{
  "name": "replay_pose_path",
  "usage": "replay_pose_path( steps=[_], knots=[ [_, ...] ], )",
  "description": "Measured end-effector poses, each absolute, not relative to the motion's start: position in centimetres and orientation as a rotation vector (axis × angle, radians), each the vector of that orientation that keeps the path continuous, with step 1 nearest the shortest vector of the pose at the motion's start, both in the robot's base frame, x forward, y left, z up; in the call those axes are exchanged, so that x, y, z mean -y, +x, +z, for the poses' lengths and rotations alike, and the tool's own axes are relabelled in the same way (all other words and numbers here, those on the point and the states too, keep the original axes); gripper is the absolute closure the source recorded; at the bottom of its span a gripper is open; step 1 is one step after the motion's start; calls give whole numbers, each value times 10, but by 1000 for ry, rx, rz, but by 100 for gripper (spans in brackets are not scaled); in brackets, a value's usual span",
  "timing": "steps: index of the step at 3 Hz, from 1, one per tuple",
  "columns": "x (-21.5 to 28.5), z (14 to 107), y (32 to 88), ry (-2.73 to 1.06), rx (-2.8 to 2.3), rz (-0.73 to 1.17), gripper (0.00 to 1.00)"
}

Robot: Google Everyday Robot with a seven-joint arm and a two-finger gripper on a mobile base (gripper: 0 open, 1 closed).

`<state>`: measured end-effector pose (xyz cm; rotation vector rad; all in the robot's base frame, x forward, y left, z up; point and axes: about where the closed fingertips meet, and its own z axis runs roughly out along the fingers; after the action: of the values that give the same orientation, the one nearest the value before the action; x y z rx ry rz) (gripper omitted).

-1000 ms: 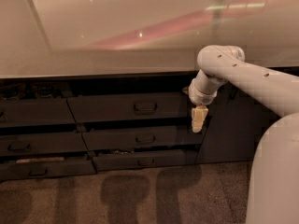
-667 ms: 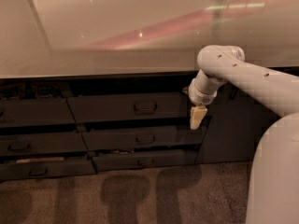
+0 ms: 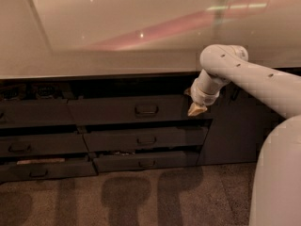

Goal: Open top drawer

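The top drawer (image 3: 108,111) is the widest dark grey front in the middle column, just under the pale countertop (image 3: 117,36). Its small loop handle (image 3: 146,109) sits at its centre. A dark gap shows above the front. My gripper (image 3: 196,109), tan-tipped on the white arm (image 3: 244,76), hangs pointing down at the drawer's right end. It is level with the handle and about a hand's width to its right. It is not on the handle.
Two lower drawers (image 3: 146,139) (image 3: 146,162) with similar handles stand slightly out below. More drawers (image 3: 33,145) fill the left column. A tall dark cabinet door (image 3: 235,131) is on the right. My white body (image 3: 277,178) fills the lower right. Carpet floor (image 3: 141,197) lies in front.
My gripper has partly closed, staying at the same height. It has not shifted sideways. The drawers have not moved.
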<state>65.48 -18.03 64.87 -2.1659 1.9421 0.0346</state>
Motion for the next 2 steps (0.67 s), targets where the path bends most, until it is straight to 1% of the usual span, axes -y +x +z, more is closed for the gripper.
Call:
replay_pose_path(
  steps=[1, 2],
  knots=[
    [180, 649, 655, -2166, -1942, 35, 89],
    [180, 649, 655, -2166, -1942, 35, 100]
  ],
)
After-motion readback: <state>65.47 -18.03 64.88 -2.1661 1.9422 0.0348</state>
